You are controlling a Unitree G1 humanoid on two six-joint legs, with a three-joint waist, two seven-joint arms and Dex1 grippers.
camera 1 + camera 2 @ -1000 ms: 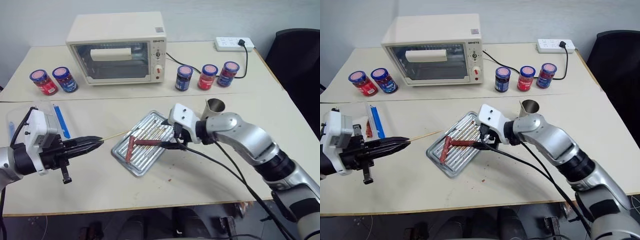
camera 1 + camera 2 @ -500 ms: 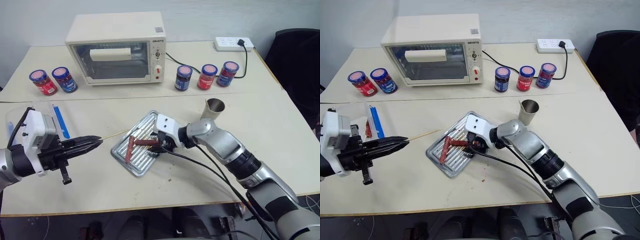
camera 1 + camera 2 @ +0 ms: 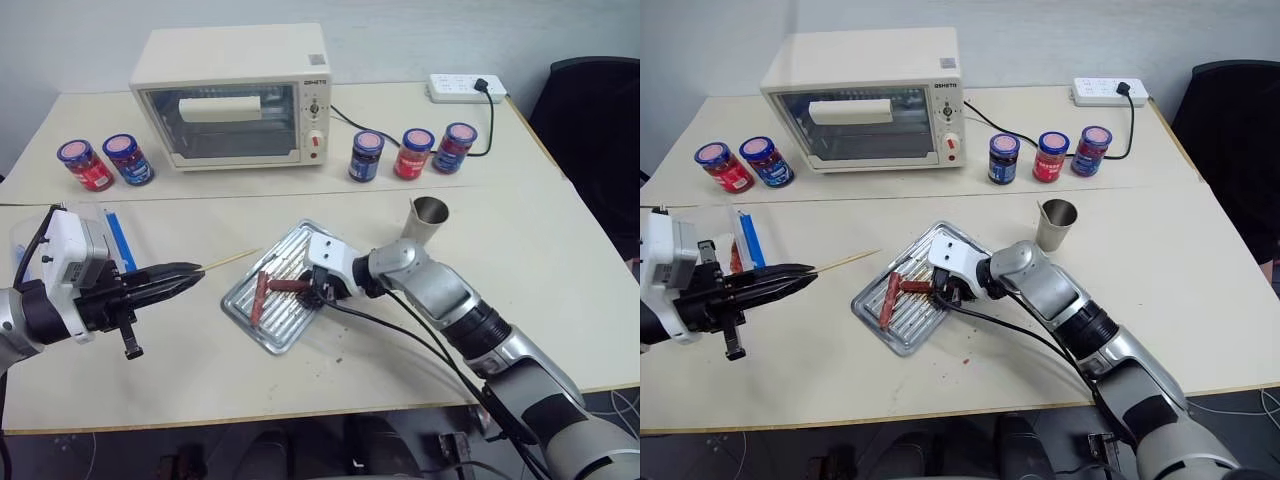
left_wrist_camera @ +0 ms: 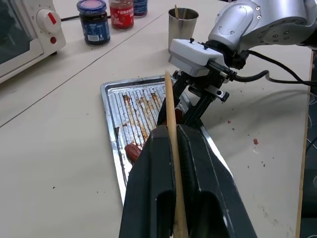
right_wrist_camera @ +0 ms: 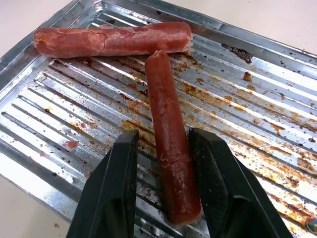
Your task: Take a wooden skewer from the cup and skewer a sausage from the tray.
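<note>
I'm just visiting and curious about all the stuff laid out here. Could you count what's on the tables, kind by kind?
Lidded jars: 5, two far left, three right of the oven
Sausages: 2
Tray: 1
Metal cup: 1
Toaster oven: 1
Power strip: 1
Wooden skewer, in the left gripper: 1
Total: 12

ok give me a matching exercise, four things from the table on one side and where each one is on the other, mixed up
Things:
1. wooden skewer
2. sausage
3. cup
4. toaster oven

Places:
A. at the back of the table, between the jars
B. on the tray, between the right claw fingers
C. clamped in the left claw
D. standing on the table behind the right arm

Pairs: 1-C, 2-B, 3-D, 4-A
</note>
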